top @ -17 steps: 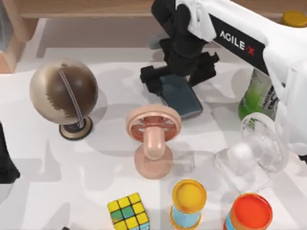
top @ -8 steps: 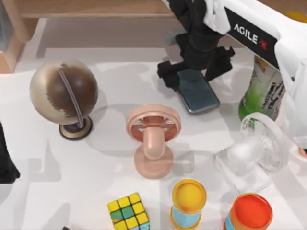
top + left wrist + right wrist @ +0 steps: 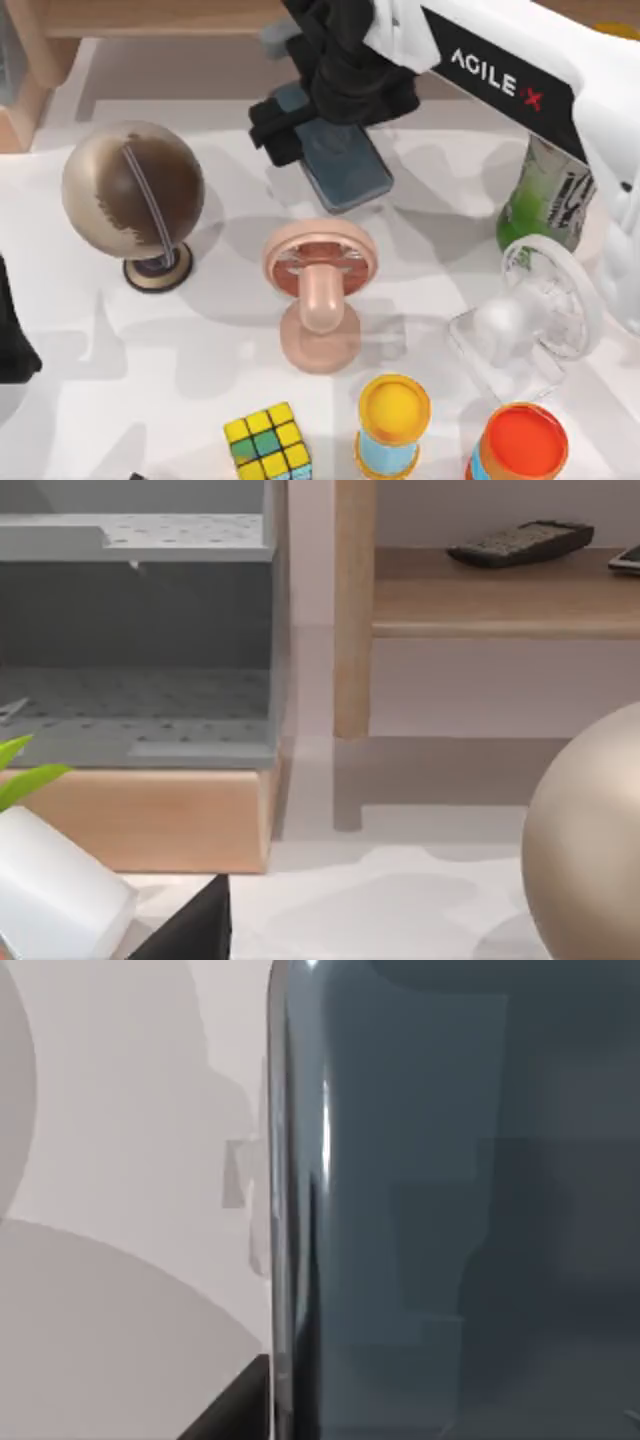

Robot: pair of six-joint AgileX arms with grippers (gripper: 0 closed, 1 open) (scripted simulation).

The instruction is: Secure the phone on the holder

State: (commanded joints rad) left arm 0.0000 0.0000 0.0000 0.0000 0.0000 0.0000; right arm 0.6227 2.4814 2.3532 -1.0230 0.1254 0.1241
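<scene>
While the right arm reached across the far side of the tabletop (image 3: 90, 330) in the top view, its right gripper (image 3: 325, 125) hung with the jaws clamped on the phone (image 3: 345, 165), carried off the surface and tilted, its free end pointing down toward the holder (image 3: 320, 290). That pink stand stood just below the jaws, apart from the phone, with bare white tabletop around its disc base. To the jaws' left sat the globe (image 3: 133, 195), near but clear; to their right the green bottle (image 3: 545, 200) and the clear fan (image 3: 535, 310) stood well apart. Farther below the holder lay the puzzle cube (image 3: 265, 440) and two capped tubs. The left gripper (image 3: 12, 330) stayed parked at the left edge; whether its jaws were apart I cannot tell.

From the left wrist view, the globe's (image 3: 590, 850) curve, a wooden shelf (image 3: 500, 600) and a grey tray showed.

From the right wrist view, the phone's (image 3: 450, 1200) slate face loomed close, its rounded edge against pale tabletop (image 3: 120, 1160).
</scene>
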